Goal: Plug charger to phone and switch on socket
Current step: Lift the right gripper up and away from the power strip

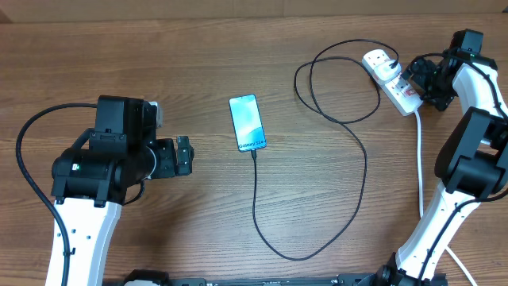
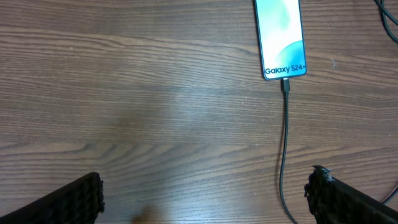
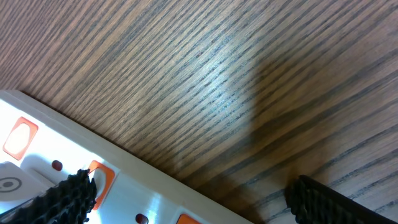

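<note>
Phone (image 1: 247, 122): we find it mid-table, charger (image 1: 255, 199) tip in its near end.
Socket (image 1: 390, 79): far right.
Left gripper (image 1: 184, 156): wide, empty, left of phone.
Right gripper (image 3: 189, 186): wide, empty, over socket.

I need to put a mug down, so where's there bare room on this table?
Free: the bare wood along the far edge above the left gripper and phone, and the strip between those two. Crowded: the far right corner, where the charger loops by the socket and right gripper.

White arm links (image 1: 79, 230); black joint housings (image 1: 103, 163); ribbed black fingers (image 2: 71, 200).
</note>
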